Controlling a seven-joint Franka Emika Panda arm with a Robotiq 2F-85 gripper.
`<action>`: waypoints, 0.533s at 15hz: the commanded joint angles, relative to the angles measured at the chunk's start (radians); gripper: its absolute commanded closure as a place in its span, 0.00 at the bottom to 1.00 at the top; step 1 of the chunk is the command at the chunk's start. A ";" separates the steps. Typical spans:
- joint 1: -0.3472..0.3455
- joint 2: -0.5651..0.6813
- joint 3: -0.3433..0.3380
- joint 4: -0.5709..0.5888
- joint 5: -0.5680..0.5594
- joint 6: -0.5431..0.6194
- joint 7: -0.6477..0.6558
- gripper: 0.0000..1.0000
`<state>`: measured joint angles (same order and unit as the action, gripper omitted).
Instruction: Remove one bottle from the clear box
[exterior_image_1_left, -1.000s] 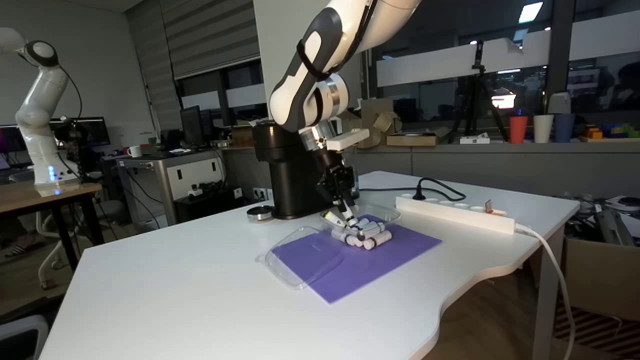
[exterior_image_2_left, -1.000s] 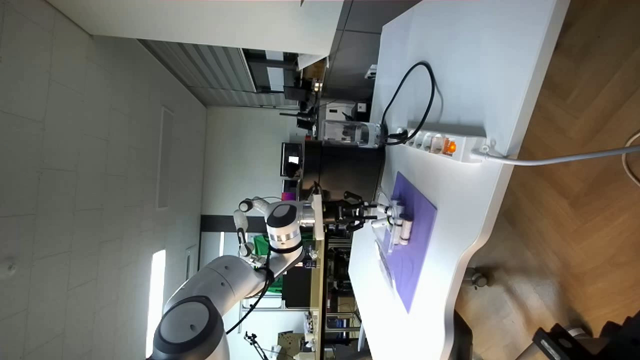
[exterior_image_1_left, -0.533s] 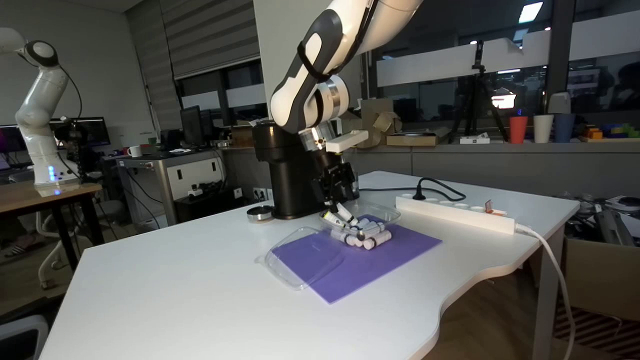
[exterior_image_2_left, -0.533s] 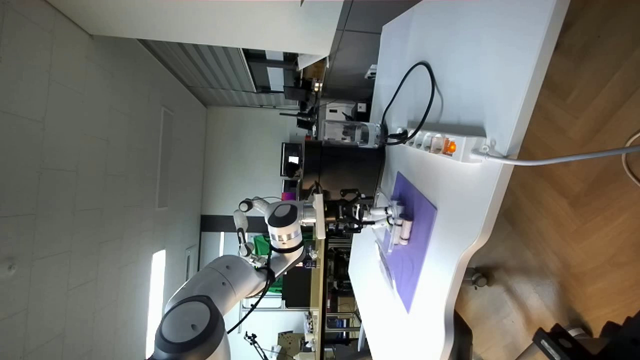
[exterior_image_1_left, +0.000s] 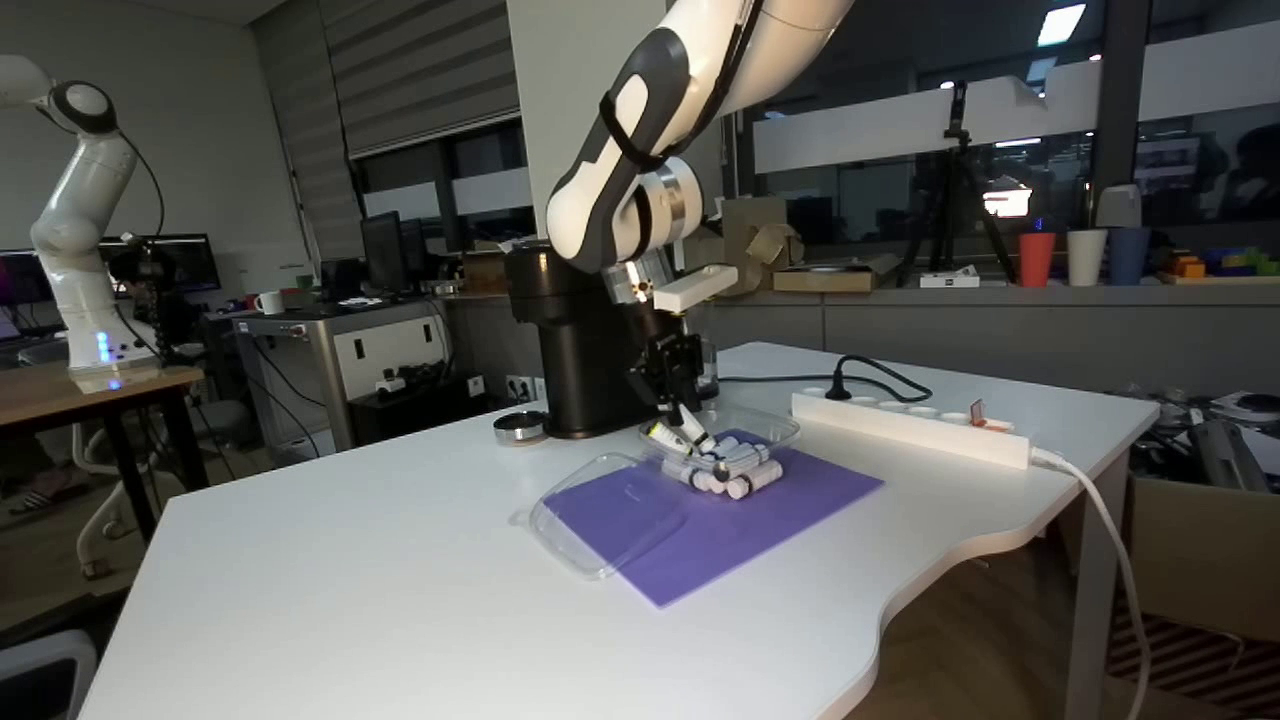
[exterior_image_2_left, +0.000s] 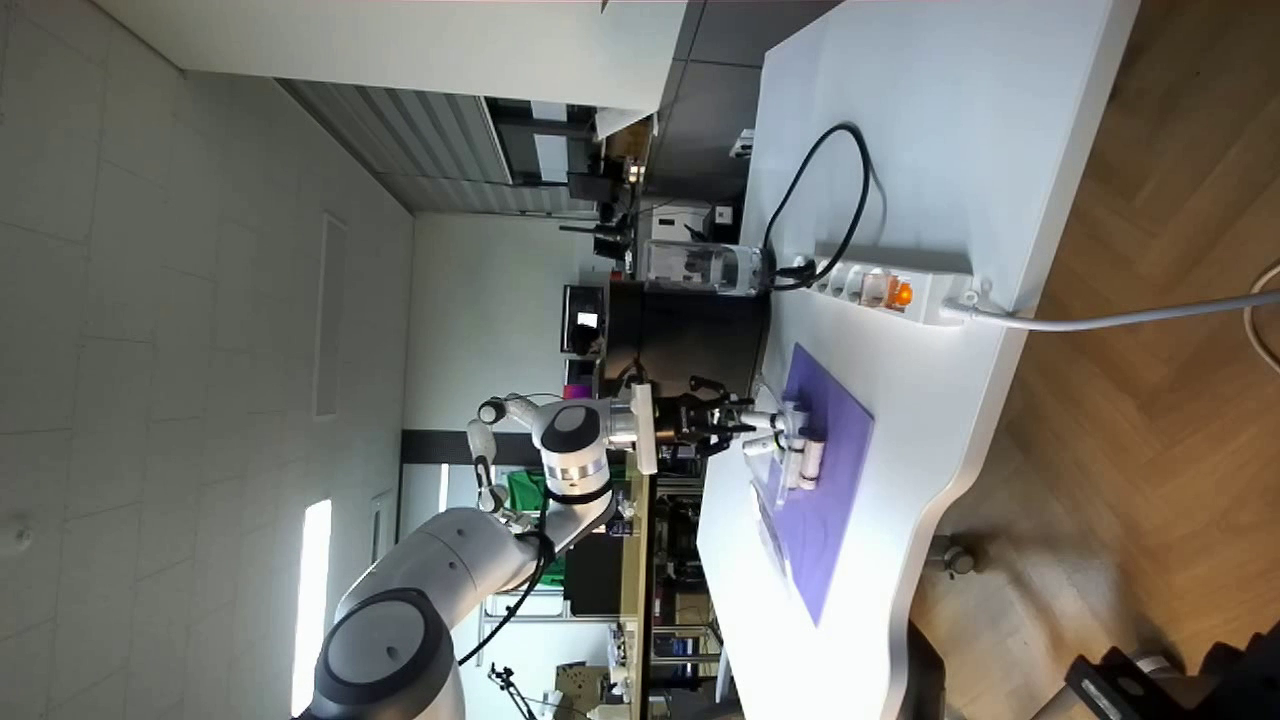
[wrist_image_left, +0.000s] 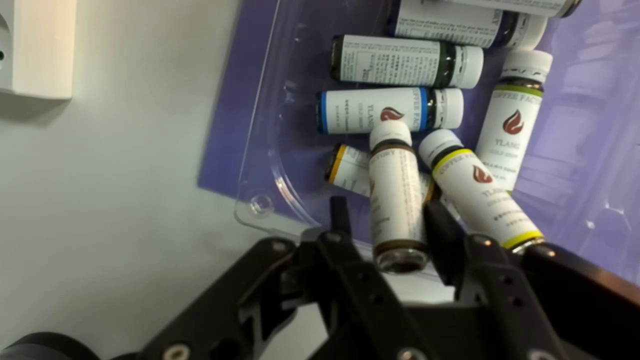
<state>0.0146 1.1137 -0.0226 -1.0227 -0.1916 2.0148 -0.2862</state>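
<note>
- Wrist view: "COFFEE FAC" and "YLANG" stand by a red flame-like mark on the blue-banded bottle (wrist_image_left: 350, 111); "YLANG" shows too on the green-banded bottle (wrist_image_left: 511, 131) and the yellow-banded bottle (wrist_image_left: 482, 197); small print on the dark green bottle (wrist_image_left: 390, 62) is too fine to read
- All these lie in the clear box (wrist_image_left: 282, 187), with an orange-banded bottle (wrist_image_left: 351, 170) partly hidden by the brown-banded bottle (wrist_image_left: 397, 200), which leans, white cap over the blue-banded bottle
- The hand (wrist_image_left: 387, 202) has its fingers (wrist_image_left: 340, 215) spread around the brown-banded bottle, a gap showing on one side
- In an exterior view the clear box rests on a purple sheet (exterior_image_1_left: 760, 515) toward the far edge of the desk (exterior_image_1_left: 400, 580), near the black appliance (exterior_image_1_left: 585, 350); a clear lid (exterior_image_1_left: 600, 515) lies beside it
- In an exterior view, turned sideways, the power strip (exterior_image_2_left: 922, 296) has its corded end near the desk's edge
</note>
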 joint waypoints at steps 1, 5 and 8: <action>-0.006 0.016 0.005 0.035 0.012 0.004 0.026 0.88; -0.001 -0.025 0.013 0.034 0.030 -0.060 0.018 0.93; 0.020 -0.100 0.014 0.021 0.008 -0.164 -0.025 0.93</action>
<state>0.0193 1.0915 -0.0147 -1.0010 -0.1745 1.9556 -0.2946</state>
